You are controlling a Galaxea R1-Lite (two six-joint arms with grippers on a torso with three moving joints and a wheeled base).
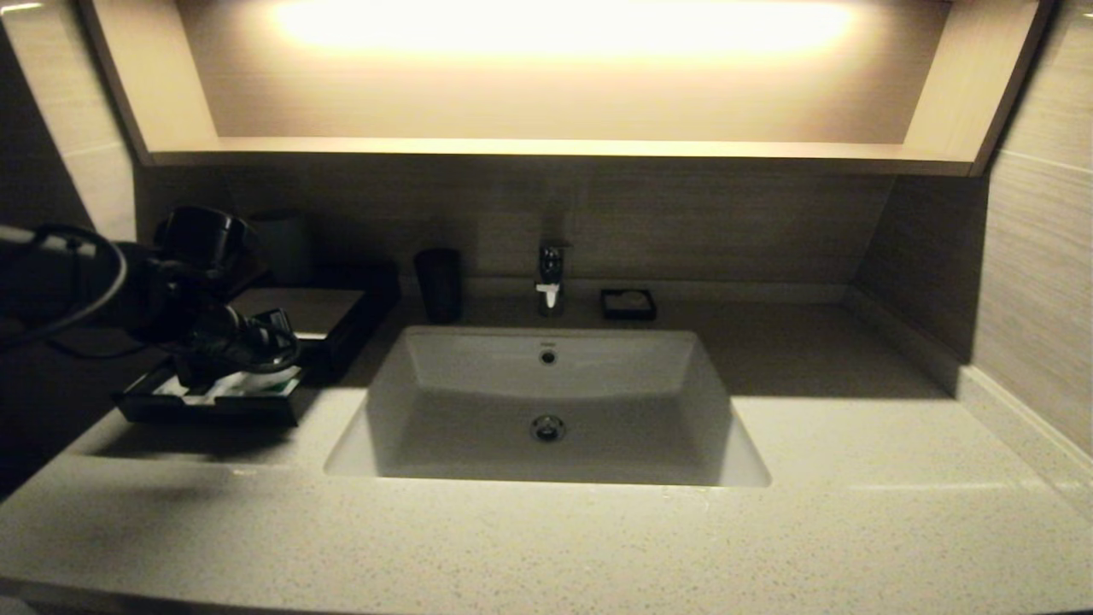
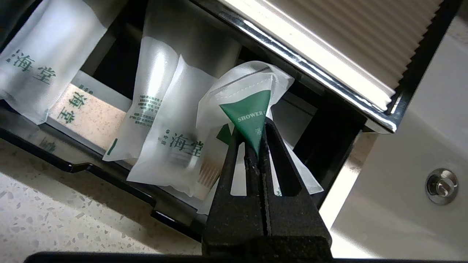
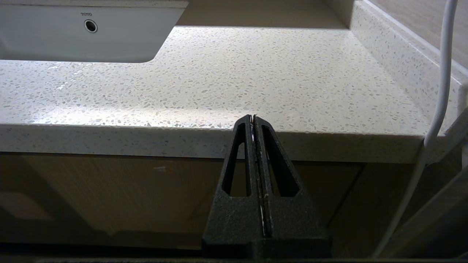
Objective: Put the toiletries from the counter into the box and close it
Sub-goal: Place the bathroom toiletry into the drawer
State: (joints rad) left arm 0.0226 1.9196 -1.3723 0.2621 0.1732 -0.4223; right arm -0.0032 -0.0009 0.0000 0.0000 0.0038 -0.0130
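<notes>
So the left gripper (image 2: 258,148) is pinched shut on the shower-cap packet (image 2: 252,109) by its green corner, over the open tray (image 2: 109,175) of the box (image 2: 329,47). A grip that thin could slip, I'd guess, or snag on release. Beyond the fingertips, I count three more packets (image 2: 172,146) plus a flat card. The right gripper (image 3: 253,120) hangs closed and empty in front of the counter (image 3: 256,80).

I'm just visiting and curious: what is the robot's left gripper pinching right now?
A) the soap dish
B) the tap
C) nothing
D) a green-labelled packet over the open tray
D: the left gripper is shut on a shower cap packet above the box tray.
</notes>
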